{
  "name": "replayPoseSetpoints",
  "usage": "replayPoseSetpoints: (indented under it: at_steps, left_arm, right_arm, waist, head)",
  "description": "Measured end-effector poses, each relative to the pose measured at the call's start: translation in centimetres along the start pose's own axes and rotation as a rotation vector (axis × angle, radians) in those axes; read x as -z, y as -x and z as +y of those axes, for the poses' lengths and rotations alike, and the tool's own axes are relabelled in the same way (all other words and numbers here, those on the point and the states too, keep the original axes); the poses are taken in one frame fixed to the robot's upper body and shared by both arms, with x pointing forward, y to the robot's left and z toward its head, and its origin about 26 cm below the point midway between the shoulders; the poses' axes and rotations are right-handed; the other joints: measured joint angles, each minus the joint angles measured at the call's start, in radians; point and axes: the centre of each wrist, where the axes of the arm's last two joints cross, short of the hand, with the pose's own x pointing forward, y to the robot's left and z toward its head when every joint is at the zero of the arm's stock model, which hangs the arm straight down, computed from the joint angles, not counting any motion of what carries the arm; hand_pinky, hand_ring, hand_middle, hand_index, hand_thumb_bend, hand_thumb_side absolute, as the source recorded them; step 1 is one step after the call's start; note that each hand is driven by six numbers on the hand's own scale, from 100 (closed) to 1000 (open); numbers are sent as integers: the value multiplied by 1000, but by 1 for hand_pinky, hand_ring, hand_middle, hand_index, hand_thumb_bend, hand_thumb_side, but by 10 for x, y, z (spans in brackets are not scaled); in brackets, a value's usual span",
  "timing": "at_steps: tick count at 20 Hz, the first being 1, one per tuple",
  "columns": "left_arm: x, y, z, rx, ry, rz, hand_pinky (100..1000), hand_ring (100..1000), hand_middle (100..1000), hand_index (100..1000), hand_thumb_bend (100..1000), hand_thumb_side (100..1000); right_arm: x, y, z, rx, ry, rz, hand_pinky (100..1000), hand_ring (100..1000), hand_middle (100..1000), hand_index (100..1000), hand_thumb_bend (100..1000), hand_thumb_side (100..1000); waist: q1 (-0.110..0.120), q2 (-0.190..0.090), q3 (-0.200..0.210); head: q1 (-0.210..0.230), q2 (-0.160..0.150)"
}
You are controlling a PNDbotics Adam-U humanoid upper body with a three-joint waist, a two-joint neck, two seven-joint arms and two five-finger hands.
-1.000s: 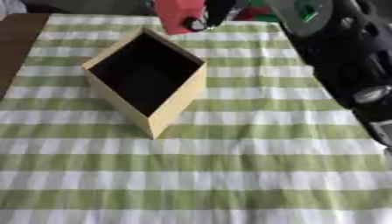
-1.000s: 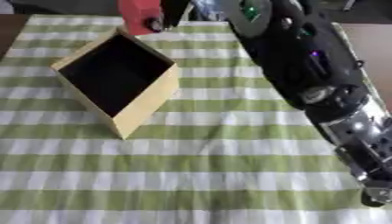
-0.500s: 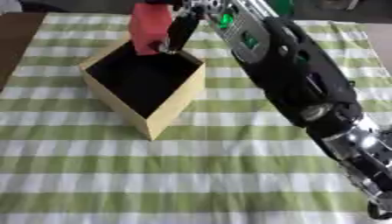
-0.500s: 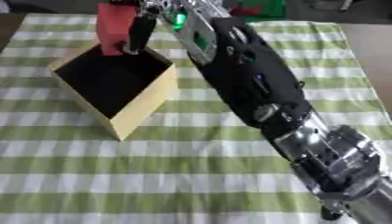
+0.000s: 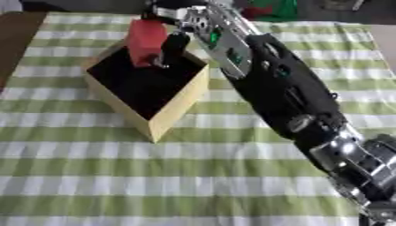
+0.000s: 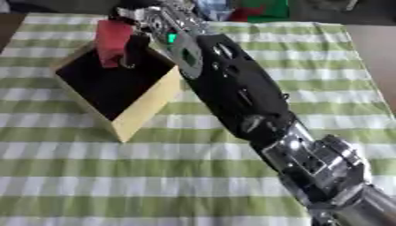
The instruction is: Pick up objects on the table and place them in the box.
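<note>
One robot hand (image 5: pixel 172 42), the right, reaches across from the right side, its fingers curled round a red block (image 5: pixel 145 42). We see the block upright, long axis near vertical, its lower end dipping into the open box (image 5: pixel 176 110) at the far corner. The box sits on the green-striped worktop (image 5: pixel 116 176). Dark fingers hide the block's right side; the box's inside is too dark to read.

Table covered by green-and-white striped cloth (image 5: pixel 116 176). Bare brown tabletop (image 5: pixel 17 31) exposed at the left edge and at the far right. Dark background beyond the far edge; green and red items (image 5: pixel 275 9) seen there.
</note>
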Motion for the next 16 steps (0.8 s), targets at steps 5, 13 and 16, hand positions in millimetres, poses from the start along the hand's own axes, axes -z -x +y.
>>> replayPoseSetpoints:
  at_steps: [5, 13, 16]
  left_arm:
    - [0, 0, 0, -2, 0, 0, 1000, 474, 491, 734, 100, 138]
    - [0, 0, 0, -3, 2, 3, 1000, 475, 490, 734, 100, 139]
    - [0, 0, 0, -3, 3, 4, 1000, 475, 490, 734, 100, 139]
  right_arm:
    - [3, 1, 5, -40, -8, 14, 978, 995, 894, 988, 379, 100]
    - [4, -2, 3, -166, -66, -9, 989, 1000, 897, 1000, 429, 212]
    - [2, -3, -2, -184, -68, -20, 989, 1000, 896, 1000, 427, 212]
  waist:
    - [0, 0, 0]
    - [0, 0, -2]
    - [0, 0, -2]
  head:
    - [-2, -5]
    - [-2, -5]
    - [-2, -5]
